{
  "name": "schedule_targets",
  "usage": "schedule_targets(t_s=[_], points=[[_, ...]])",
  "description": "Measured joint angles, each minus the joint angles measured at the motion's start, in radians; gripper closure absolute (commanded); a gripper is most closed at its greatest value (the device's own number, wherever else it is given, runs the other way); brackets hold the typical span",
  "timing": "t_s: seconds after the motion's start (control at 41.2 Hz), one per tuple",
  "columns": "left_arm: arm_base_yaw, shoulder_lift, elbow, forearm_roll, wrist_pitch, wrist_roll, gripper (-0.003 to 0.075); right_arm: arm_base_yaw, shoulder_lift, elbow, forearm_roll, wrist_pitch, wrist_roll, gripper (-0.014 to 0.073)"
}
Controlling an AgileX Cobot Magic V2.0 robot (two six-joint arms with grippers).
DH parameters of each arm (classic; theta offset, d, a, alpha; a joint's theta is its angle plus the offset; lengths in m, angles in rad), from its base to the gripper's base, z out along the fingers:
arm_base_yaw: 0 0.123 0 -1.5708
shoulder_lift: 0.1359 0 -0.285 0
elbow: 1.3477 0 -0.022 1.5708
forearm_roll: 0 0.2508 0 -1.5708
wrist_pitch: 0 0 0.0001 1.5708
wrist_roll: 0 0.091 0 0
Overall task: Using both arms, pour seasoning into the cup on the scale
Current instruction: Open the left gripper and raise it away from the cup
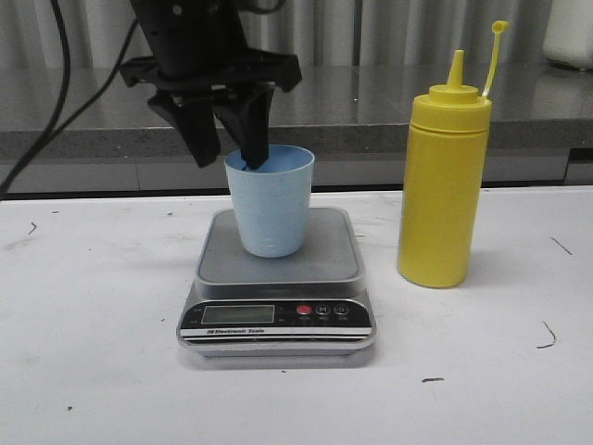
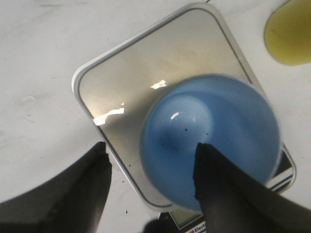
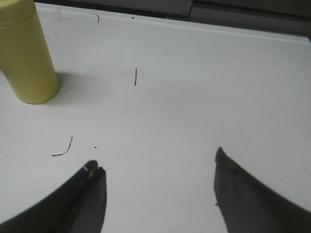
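The pale blue cup [image 1: 271,199] stands upright on the steel platform of the scale [image 1: 278,269]. My left gripper [image 1: 230,153] hangs over the cup's left rim with its jaws open: one finger dips inside the cup and the other is outside it, with a gap to the wall. In the left wrist view the cup [image 2: 211,141] is empty apart from a few dark specks, and my gripper [image 2: 151,162] straddles its rim over the scale [image 2: 146,73]. The yellow seasoning bottle [image 1: 443,185] stands upright to the right of the scale, with its cap strap sticking up. My right gripper [image 3: 158,167] is open and empty over bare table, well away from the bottle [image 3: 26,53].
The white table [image 1: 93,306] has a few dark scuff marks. A grey counter ledge [image 1: 371,111] runs along the back. A black cable [image 1: 56,102] hangs at the back left. The right arm is outside the front view.
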Motion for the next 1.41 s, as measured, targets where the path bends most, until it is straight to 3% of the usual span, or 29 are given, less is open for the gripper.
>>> schedule_targets(t_s=[0.145,0.461,0.824,1.164,1.406], points=[[0.000,-0.155,0.076,0.021,-0.022,0.000,0.0331,0.000,0.000,0.000,0.000,0.000,0.000,0.0096],[0.000,-0.580,0.417,0.084,-0.167,0.000,0.0331,0.000,0.000,0.000,0.000,0.000,0.000,0.0096],[0.000,-0.984,0.710,0.104,-0.176,-0.051,0.0331,0.000,0.000,0.000,0.000,0.000,0.000,0.0096],[0.000,-1.285,0.869,0.105,-0.161,-0.054,0.0331,0.000,0.000,0.000,0.000,0.001,0.000,0.0096],[0.000,-1.327,0.892,0.106,-0.158,-0.054,0.0331,0.000,0.000,0.000,0.000,0.001,0.000,0.0096]])
